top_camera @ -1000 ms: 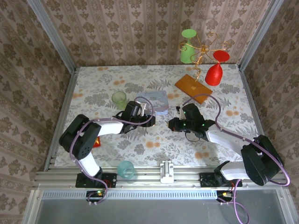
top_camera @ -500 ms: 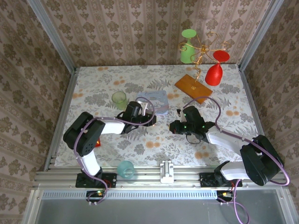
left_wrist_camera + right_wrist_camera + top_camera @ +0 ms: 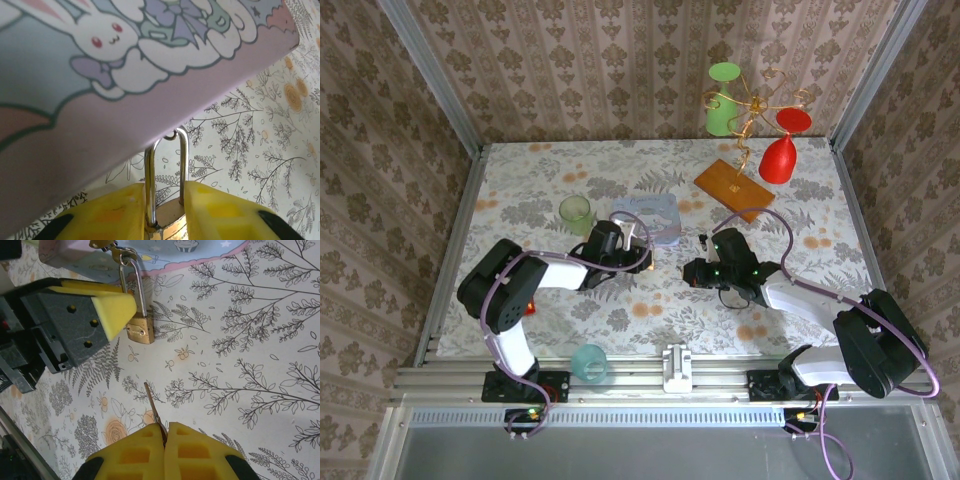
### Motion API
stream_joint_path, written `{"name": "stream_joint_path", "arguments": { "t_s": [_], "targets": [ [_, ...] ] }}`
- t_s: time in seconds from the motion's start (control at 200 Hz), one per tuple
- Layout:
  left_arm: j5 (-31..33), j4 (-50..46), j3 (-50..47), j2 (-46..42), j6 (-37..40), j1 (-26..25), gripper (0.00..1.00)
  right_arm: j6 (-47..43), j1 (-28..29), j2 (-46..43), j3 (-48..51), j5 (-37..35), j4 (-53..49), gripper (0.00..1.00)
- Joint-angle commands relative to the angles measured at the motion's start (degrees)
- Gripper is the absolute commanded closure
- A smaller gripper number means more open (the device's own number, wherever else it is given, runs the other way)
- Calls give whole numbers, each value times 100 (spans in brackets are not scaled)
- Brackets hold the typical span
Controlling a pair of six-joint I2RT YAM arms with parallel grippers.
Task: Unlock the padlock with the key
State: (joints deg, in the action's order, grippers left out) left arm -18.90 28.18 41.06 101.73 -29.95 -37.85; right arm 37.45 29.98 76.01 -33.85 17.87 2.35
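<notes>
From above and behind the arm bases, the top camera looks down over the whole floral bench (image 3: 650, 310). Both wrist cameras hover close, sharing the small brass padlock (image 3: 140, 331) and pastel cartoon-printed box (image 3: 100, 75).

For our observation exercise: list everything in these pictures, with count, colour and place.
padlock: one, brass, at the box's edge
key: one, dark, near the padlock
box: one, pale blue, mid-table
green cup: one, left of box
teal cup: one, at near rail
green goblet and red goblet: one each, on gold wire stand, far right
board: one, orange-brown, beside stand
red packet: one, beside left arm
left gripper: yellow pads, part open around padlock's shackle
right gripper: yellow pads, shut on key
</notes>
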Motion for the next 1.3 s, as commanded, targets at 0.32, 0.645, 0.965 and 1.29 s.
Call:
{"name": "stream_joint_path", "arguments": {
  "t_s": [0.32,0.645,0.965,1.29],
  "targets": [
    [-22,653,-81,181,-225,-83,84,42,-26,-16,111,-169,125,100],
    [155,452,7,251,-148,-134,76,113,-27,-85,220,-196,205,100],
    [511,623,135,450,-198,-326,74,104,-26,-180,286,-205,196,100],
    [501,655,75,286,-358,-333,92,95,-24,-411,378,-277,132,100]
  ]
}}
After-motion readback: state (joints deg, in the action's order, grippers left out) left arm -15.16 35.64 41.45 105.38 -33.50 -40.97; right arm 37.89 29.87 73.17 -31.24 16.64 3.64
